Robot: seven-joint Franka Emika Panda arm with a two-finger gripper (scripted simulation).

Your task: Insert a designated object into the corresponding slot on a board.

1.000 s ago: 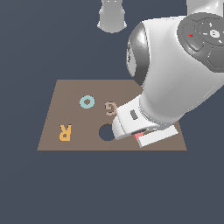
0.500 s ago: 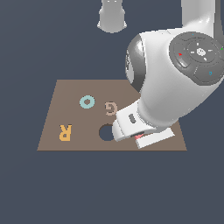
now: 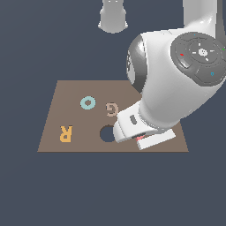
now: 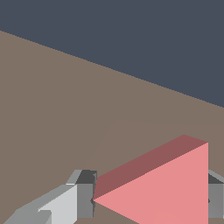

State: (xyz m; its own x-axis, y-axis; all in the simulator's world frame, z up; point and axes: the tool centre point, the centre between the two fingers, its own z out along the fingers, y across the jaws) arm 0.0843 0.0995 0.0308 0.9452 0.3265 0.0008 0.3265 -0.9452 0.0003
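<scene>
In the exterior view a flat brown rectangular board [image 3: 57, 95] lies on a dark grey-blue tabletop [image 3: 26, 190] and fills the middle band of the frame. Toward the board's left edge sits a flat orange letter R piece [image 3: 65, 133], and up and to the right of it a flat teal ring [image 3: 88, 103]. Further right comes a flat tan letter G piece [image 3: 112, 109], with a round dark hole [image 3: 106, 133] in the board just below it. At the top of the frame, above the board's far edge, stands a pale grey robot base [image 3: 113, 16]. The right half of the frame is taken by the large white robot arm [image 3: 176, 84], whose wrist hangs low over the board's lower right part and hides whatever lies beneath it; the triangular cutout cannot be seen in either view. Just below the wrist, right of the round hole, only a sliver of the small flat salmon-pink triangle piece [image 3: 140, 138] shows. In the wrist view the same pink triangle [image 4: 175, 188] fills the lower right of the frame, lit face toward the camera and a darker side face above it, over the plain brown board surface [image 4: 65, 109]. The tool [image 4: 148, 199] is clamped on the triangle: one grey fingertip [image 4: 85, 194] presses against its pointed corner at lower left, and the other meets its flat edge at the right border of the frame.
</scene>
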